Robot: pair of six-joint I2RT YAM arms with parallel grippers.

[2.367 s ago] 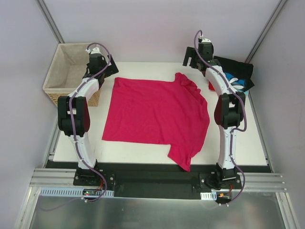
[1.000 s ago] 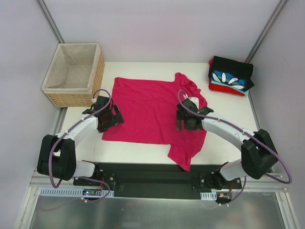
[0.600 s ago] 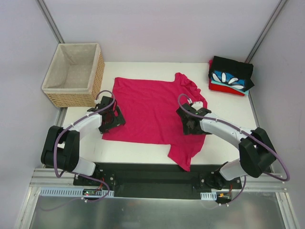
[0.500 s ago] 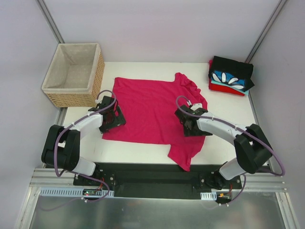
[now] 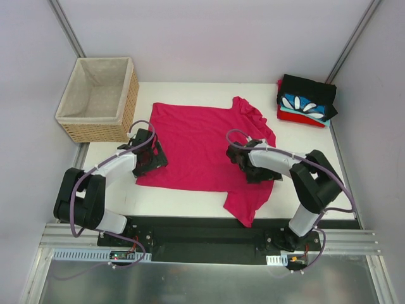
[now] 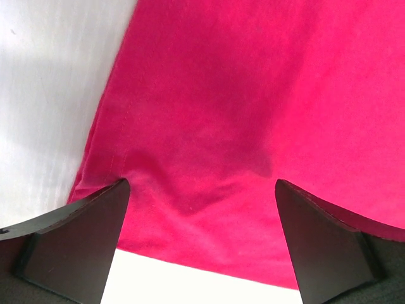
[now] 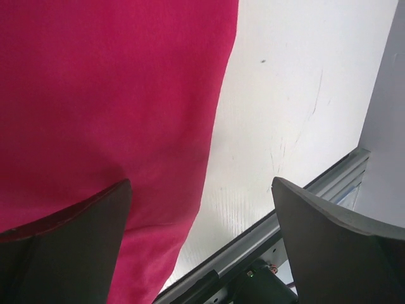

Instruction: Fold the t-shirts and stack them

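A magenta-pink t-shirt (image 5: 202, 139) lies spread flat in the middle of the white table (image 5: 310, 183), with one sleeve trailing toward the near edge. My left gripper (image 5: 150, 161) hovers open just over its near-left corner. In the left wrist view the pink t-shirt (image 6: 240, 114) fills the space between the spread fingers (image 6: 69, 247), with nothing pinched by the left gripper (image 6: 202, 253). My right gripper (image 5: 256, 170) is open low over the shirt's right side. In its wrist view the shirt's edge (image 7: 114, 101) runs between the right gripper's (image 7: 202, 247) wide-apart jaws. Folded black, blue-printed and red t-shirts (image 5: 307, 101) are stacked at the back right.
A woven wicker basket (image 5: 98, 98) with beige lining stands at the back left, on the table's corner. A metal rail (image 5: 209, 237) runs along the near edge and shows in the right wrist view as the rail (image 7: 266, 253). Grey walls close in both sides.
Both arms have come back from the far end of the table and dropped low over the pink shirt. In the last second the right gripper slid left and nearer; the left barely shifted.
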